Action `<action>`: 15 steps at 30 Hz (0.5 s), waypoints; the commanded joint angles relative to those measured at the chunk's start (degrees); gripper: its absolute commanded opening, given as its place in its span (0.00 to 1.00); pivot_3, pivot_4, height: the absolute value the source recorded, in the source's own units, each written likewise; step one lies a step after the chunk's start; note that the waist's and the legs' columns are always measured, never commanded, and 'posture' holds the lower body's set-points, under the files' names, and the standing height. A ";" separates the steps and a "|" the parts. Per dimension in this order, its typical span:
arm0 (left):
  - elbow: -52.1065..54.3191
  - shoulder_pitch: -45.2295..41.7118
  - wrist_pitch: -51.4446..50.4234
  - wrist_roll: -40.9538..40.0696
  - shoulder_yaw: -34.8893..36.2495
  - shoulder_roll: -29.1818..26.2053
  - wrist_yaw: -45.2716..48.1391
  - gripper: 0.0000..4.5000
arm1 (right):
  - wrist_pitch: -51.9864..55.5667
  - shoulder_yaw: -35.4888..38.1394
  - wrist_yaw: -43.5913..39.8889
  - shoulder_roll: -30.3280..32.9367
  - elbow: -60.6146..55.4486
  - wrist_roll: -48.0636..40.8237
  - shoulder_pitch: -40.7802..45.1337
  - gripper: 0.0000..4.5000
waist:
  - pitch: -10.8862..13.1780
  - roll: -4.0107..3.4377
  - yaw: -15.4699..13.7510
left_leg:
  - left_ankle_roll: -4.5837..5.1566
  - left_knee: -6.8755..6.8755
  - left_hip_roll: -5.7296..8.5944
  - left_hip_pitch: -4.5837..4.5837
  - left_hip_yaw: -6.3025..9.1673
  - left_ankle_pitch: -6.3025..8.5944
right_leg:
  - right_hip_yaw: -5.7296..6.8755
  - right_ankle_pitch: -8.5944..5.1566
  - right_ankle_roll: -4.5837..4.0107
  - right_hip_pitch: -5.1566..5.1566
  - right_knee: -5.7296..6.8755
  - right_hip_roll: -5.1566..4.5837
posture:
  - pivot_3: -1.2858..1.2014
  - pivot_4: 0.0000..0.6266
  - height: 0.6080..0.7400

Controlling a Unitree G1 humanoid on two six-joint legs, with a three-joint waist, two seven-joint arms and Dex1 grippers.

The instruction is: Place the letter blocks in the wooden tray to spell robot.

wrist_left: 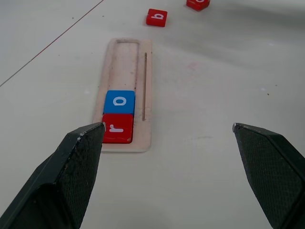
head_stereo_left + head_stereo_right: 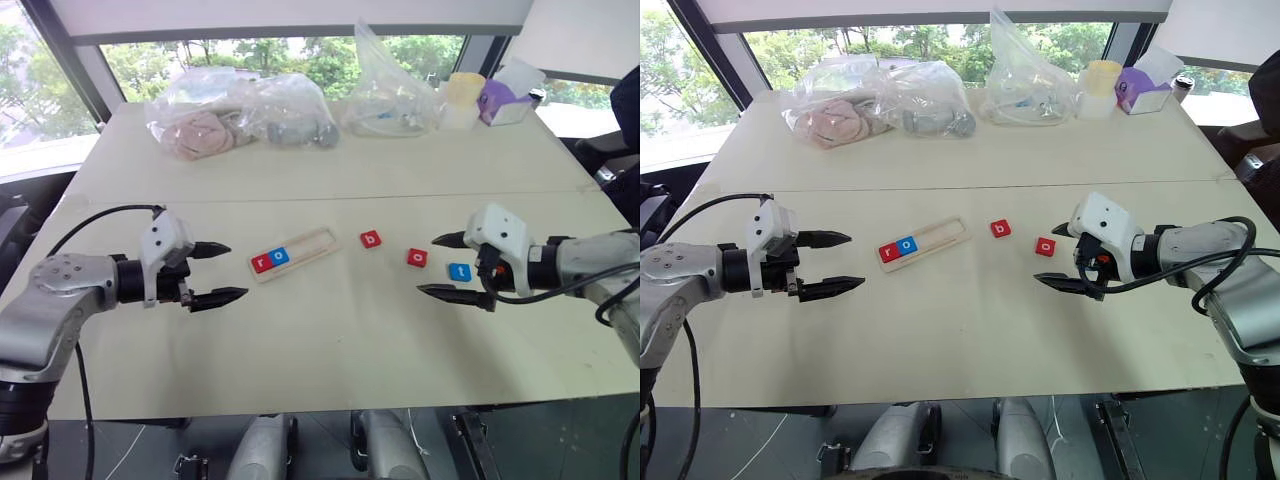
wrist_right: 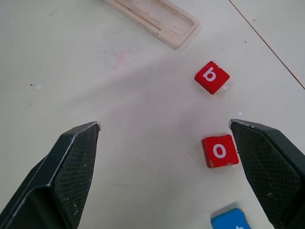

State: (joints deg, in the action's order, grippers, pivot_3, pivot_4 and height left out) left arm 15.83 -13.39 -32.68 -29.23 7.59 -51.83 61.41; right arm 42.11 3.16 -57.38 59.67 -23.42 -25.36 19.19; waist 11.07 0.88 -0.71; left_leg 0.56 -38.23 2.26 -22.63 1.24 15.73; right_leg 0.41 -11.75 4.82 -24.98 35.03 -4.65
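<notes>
The wooden tray [image 2: 305, 246] lies slanted at the table's middle. A red r block [image 2: 263, 263] and a blue o block [image 2: 280, 256] sit side by side at its near left end. To the right of the tray, loose on the table, lie a red b block [image 2: 371, 239], a red o block [image 2: 417, 258] and a blue t block [image 2: 459, 271]. My left gripper [image 2: 221, 273] hovers open just left of the tray, empty. Close to the right of the loose blocks, my right gripper [image 2: 442, 265] hangs open and empty, with the blue t block between its fingers' line.
Along the far edge stand clear plastic bags [image 2: 240, 115] with soft things inside, another bag [image 2: 388, 95], a yellow-lidded cup [image 2: 463, 100] and a purple-and-white box [image 2: 505, 98]. A seam [image 2: 400, 195] crosses the table behind the tray.
</notes>
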 commanded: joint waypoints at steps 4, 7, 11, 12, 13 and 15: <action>0.78 -1.59 -0.53 -1.06 1.28 -0.08 -0.83 1.00 | -0.08 1.72 0.49 0.24 -0.90 -0.46 0.58 0.99 | 0.00 0.00 0.00 | 0.00 0.00 0.00 0.00 0.00 0.00 | 0.00 0.00 0.00 0.00 0.01 0.00 | 0.52 0.24 0.89; 0.72 -1.64 -0.29 -0.68 1.04 -0.23 -0.74 1.00 | -0.16 1.66 0.65 0.16 -0.86 -0.47 0.50 0.99 | 0.00 0.00 0.00 | 0.00 0.00 0.00 0.00 -0.01 0.00 | 0.00 0.00 0.01 0.00 0.01 0.00 | 0.52 0.24 0.89; 0.42 -1.70 0.19 -0.18 0.64 -0.18 -0.58 1.00 | -0.18 1.41 0.91 -0.02 -0.72 -0.44 0.76 0.99 | 0.00 0.00 0.00 | 0.00 0.00 0.00 0.00 -0.01 0.00 | 0.00 0.00 0.01 0.00 0.01 0.00 | 0.52 0.24 0.89; 0.38 -1.73 0.28 -0.12 0.57 -0.13 -0.54 1.00 | -0.17 1.36 0.96 -0.04 -0.76 -0.45 0.79 0.99 | 0.00 0.00 0.00 | 0.00 0.00 0.00 0.01 -0.01 0.00 | 0.00 0.00 0.01 0.00 0.01 0.00 | 0.52 0.24 0.89; 0.33 -1.72 0.38 -0.06 0.52 -0.10 -0.50 1.00 | -0.15 1.33 1.02 -0.06 -0.81 -0.45 0.79 0.99 | 0.00 0.00 0.00 | 0.00 0.00 0.00 0.01 -0.01 0.00 | -0.01 0.00 0.01 0.00 0.01 0.00 | 0.52 0.24 0.89; 0.29 -1.69 0.50 0.02 0.37 -0.01 -0.47 1.00 | -0.13 1.31 1.08 -0.06 -0.83 -0.45 0.82 0.99 | 0.00 0.00 0.00 | 0.00 0.00 0.00 0.01 -0.01 0.00 | 0.00 0.00 0.01 0.00 0.02 0.00 | 0.52 0.24 0.89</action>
State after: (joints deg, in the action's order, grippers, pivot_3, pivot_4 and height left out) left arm 15.81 -14.37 -33.15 -29.21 7.54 -51.68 60.85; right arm 42.14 3.16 -56.51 59.59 -23.42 -25.38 19.20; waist 11.07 0.88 -0.71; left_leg 0.56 -38.23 2.26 -22.62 1.23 15.73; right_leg 0.41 -11.75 4.83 -24.98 35.05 -4.64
